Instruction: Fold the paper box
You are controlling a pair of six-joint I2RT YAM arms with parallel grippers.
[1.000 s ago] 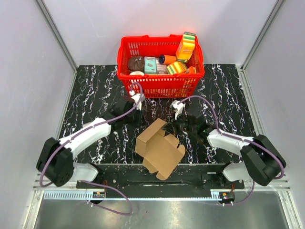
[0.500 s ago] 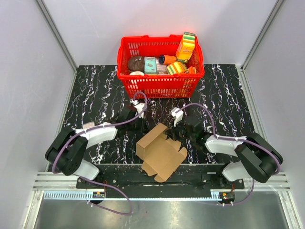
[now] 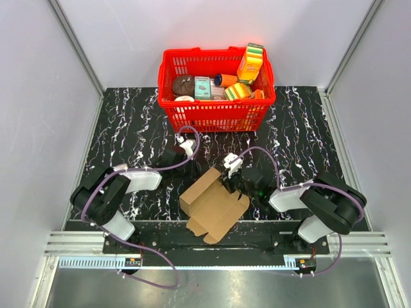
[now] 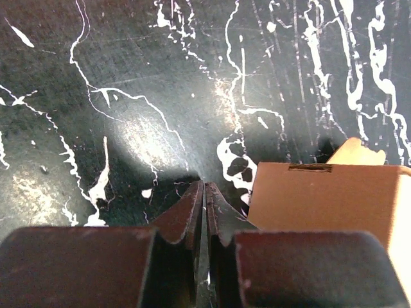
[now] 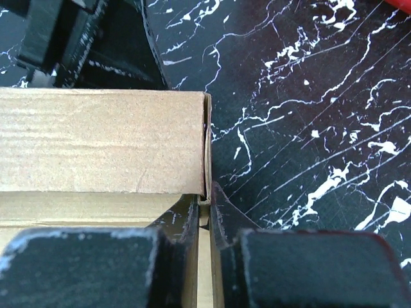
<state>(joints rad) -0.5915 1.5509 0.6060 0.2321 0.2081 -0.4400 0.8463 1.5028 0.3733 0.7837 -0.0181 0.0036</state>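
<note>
The paper box [image 3: 214,205] is a brown cardboard sheet, partly folded, lying at the near middle of the table. My right gripper [image 3: 229,186] is at its far right edge. In the right wrist view the right gripper [image 5: 204,200] is shut on a thin upright wall of the paper box [image 5: 96,141]. My left gripper [image 3: 191,169] hovers just beyond the box's far left flap. The left wrist view shows the left gripper [image 4: 204,187] shut with nothing between its fingers, over bare marble, and the paper box [image 4: 321,192] just to its right, apart from it.
A red plastic basket [image 3: 215,115] full of colourful packages stands at the back centre. The black marbled tabletop [image 3: 122,128] is bounded by grey walls on three sides. A metal rail [image 3: 205,247] runs along the near edge by the arm bases.
The left gripper has shut and moved down toward the table. The right gripper has moved down a little.
</note>
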